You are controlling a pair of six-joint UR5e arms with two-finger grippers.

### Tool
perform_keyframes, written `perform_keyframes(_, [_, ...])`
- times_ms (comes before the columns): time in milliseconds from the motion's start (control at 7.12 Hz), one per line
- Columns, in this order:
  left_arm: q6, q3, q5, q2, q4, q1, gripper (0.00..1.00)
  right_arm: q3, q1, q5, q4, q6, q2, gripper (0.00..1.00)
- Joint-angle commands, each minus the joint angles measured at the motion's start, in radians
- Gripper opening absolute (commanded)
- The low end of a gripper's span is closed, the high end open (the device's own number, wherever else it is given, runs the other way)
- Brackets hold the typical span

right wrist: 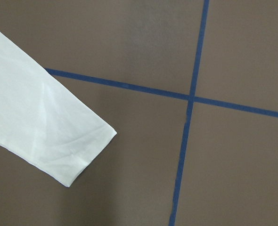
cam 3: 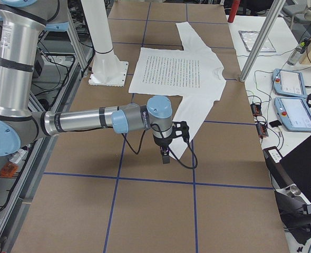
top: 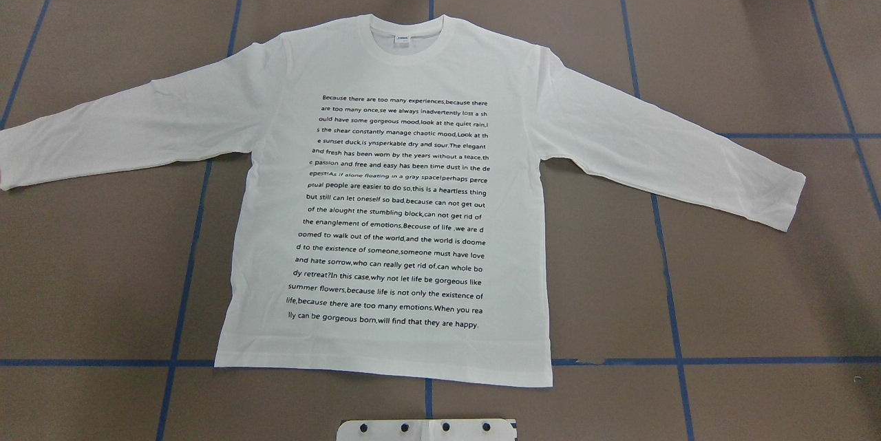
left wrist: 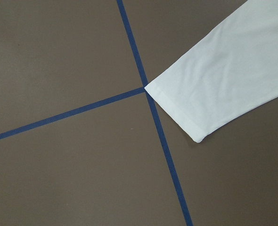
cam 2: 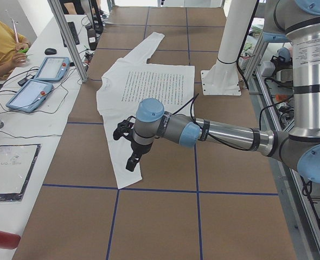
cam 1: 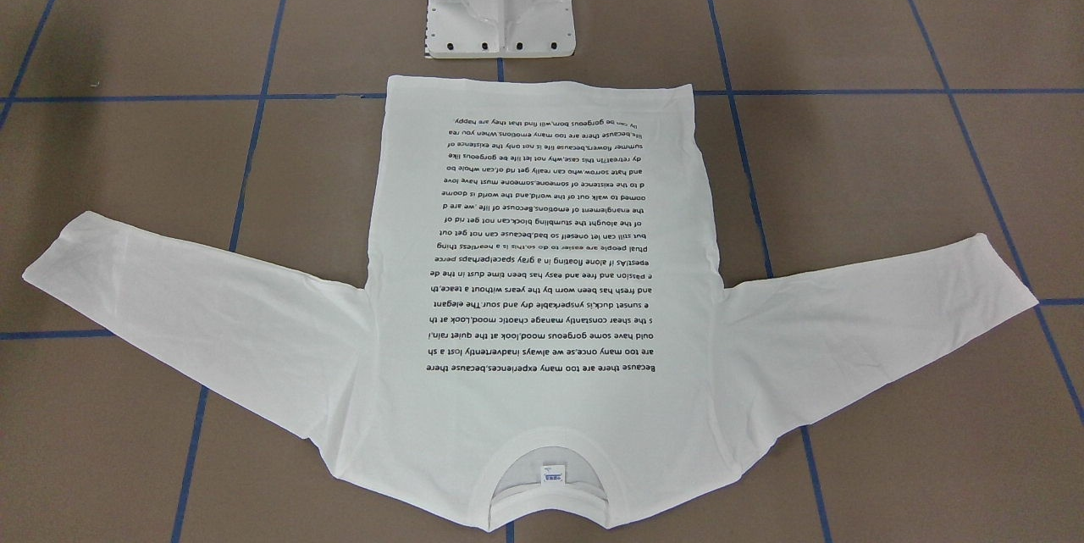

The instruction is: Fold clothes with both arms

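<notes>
We are at the start: the shirt point(top: 385, 207) lies flat on the surface point(top: 757, 289), print up and sleeves spread, with nothing folded yet. Our left hand point(cam 2: 132, 158) hangs by the left cuff point(left wrist: 176, 113) and our right hand point(cam 3: 165, 156) by the right cuff point(right wrist: 89, 146); whether either is released or clenched we cannot tell. Next, we judge, each must drop, pinch its cuff and carry the sleeve inward.

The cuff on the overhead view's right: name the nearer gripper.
Right. The right gripper hangs by that cuff; the left gripper is over the opposite sleeve, across the shirt.
</notes>
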Motion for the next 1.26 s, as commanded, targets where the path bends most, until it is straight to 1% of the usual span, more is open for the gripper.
perform_keyframes(0, [0.000, 0.006, 0.000, -0.011, -0.209, -0.004, 1.00, -0.026, 0.000, 0.007, 0.093, 0.119, 0.021, 1.00])
perform_keyframes(140, [0.001, 0.064, -0.002, -0.011, -0.321, -0.002, 1.00, -0.043, -0.002, 0.018, 0.206, 0.124, 0.019, 1.00])
perform_keyframes(281, [-0.002, 0.102, -0.002, -0.002, -0.409, -0.004, 1.00, -0.092, -0.091, 0.004, 0.303, 0.252, 0.019, 1.00])
perform_keyframes(421, [-0.002, 0.104, -0.002, 0.004, -0.430, -0.004, 1.00, -0.132, -0.191, -0.080, 0.457, 0.457, 0.019, 1.00])
perform_keyframes(562, [0.000, 0.104, -0.002, 0.004, -0.431, -0.004, 1.00, -0.184, -0.328, -0.196, 0.626, 0.694, 0.021, 1.00])
perform_keyframes(702, [-0.002, 0.101, -0.002, 0.004, -0.431, -0.004, 1.00, -0.238, -0.433, -0.294, 0.754, 0.833, 0.019, 1.00])
perform_keyframes(843, [-0.002, 0.098, -0.002, 0.004, -0.431, -0.004, 1.00, -0.272, -0.512, -0.357, 0.803, 0.911, 0.016, 1.00])
perform_keyframes(983, [-0.002, 0.099, -0.002, 0.003, -0.431, -0.004, 1.00, -0.278, -0.575, -0.411, 0.807, 0.957, 0.013, 1.00])
perform_keyframes(1124, [-0.002, 0.099, -0.002, 0.003, -0.431, -0.004, 1.00, -0.278, -0.603, -0.419, 0.810, 0.988, 0.004, 1.00])
